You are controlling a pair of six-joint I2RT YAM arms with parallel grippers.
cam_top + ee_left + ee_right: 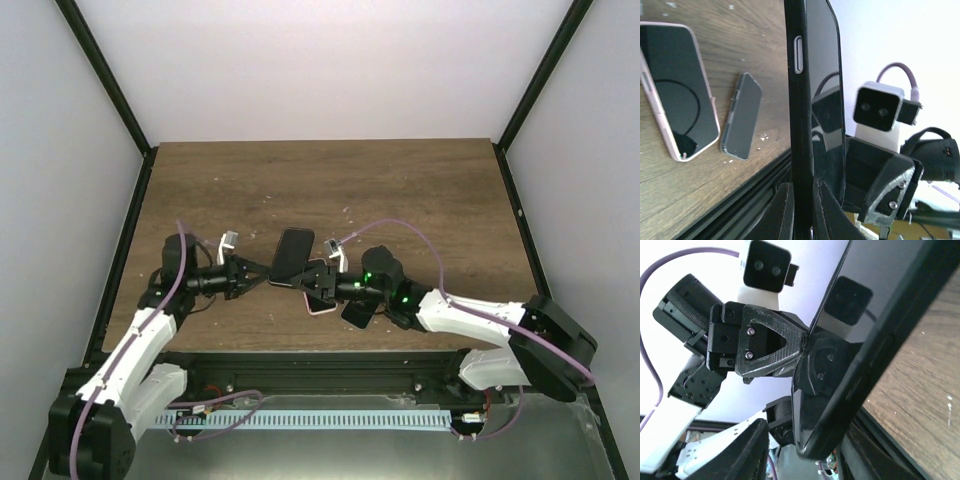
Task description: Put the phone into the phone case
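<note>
My left gripper point(262, 272) is shut on the lower edge of a black phone point(292, 256) and holds it above the table, tilted. In the left wrist view the phone point(815, 100) stands edge-on between my fingers point(782, 212); a black rim with a side button, which looks like a case, runs round it. My right gripper point(322, 280) is open at the phone's other lower corner. In the right wrist view the phone's corner point(840, 405) sits between the spread jaws, with a gap to the left finger point(735, 450).
A pink-rimmed phone or case point(320, 302) lies flat on the wooden table point(420, 200) under the grippers; it also shows in the left wrist view point(677, 90). A smaller dark phone or case point(741, 116) lies beside it, near the table's front edge point(300, 352).
</note>
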